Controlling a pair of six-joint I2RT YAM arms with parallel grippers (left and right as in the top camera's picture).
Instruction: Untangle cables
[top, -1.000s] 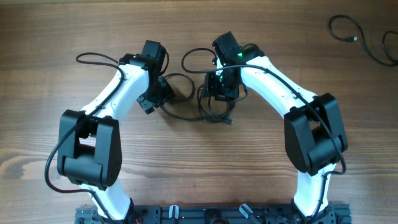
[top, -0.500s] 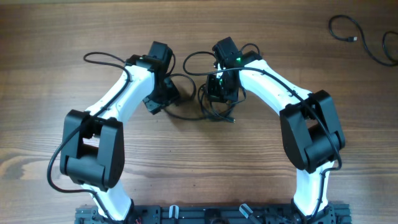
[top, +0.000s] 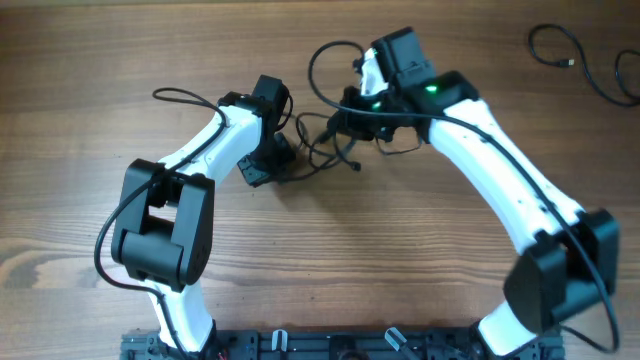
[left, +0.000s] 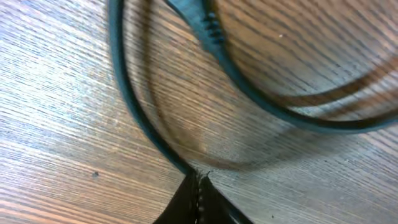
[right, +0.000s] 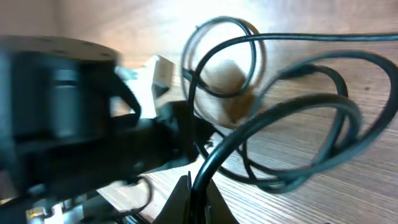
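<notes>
The left end effector (left: 198, 198) is pinching part of the cables (top: 325, 150) low over the bench (top: 420, 260), its fingers shut tight on the cord. Just right of it, the cables are sitting as a slack cluster of crossed loops between the two arms, so the tangle is not yet undone. The right end effector (right: 194, 198) is clamping another stretch of cord, seemingly raised off the wood. At the far right, separate cords (top: 570, 62) are lying well apart. I am judging this roughly midway, with the crossings yet to be pulled free.
</notes>
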